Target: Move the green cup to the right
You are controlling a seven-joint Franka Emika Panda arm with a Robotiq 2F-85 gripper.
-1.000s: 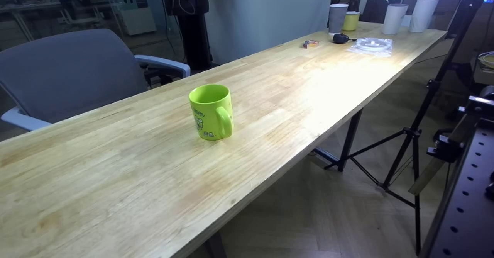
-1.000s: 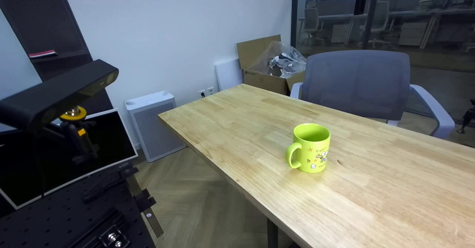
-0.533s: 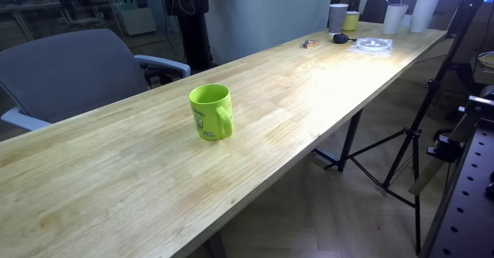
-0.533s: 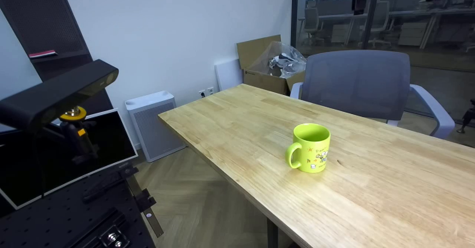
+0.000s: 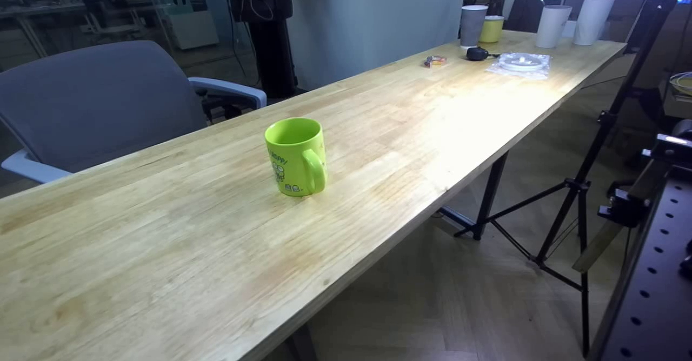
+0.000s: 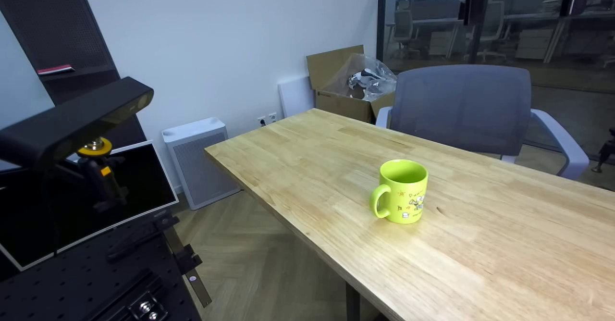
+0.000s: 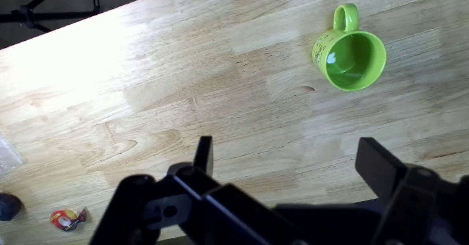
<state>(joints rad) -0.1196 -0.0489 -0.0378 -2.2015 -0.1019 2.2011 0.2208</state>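
Jaws wide apart, gripping nothing: the gripper at the bottom of the wrist view is presumably spread for the cup, upright at upper right. The handle points to the top edge, which should leave the body free to grip. The table is pale wood, glaring at upper left; in an exterior view a chair stands behind it, upper right.

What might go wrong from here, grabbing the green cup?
The fingers are open but not around the green cup, so closing here would probably miss it. Its handle juts from one side; a finger might catch it. The cup stands upright, so a sideways bump could tip it.
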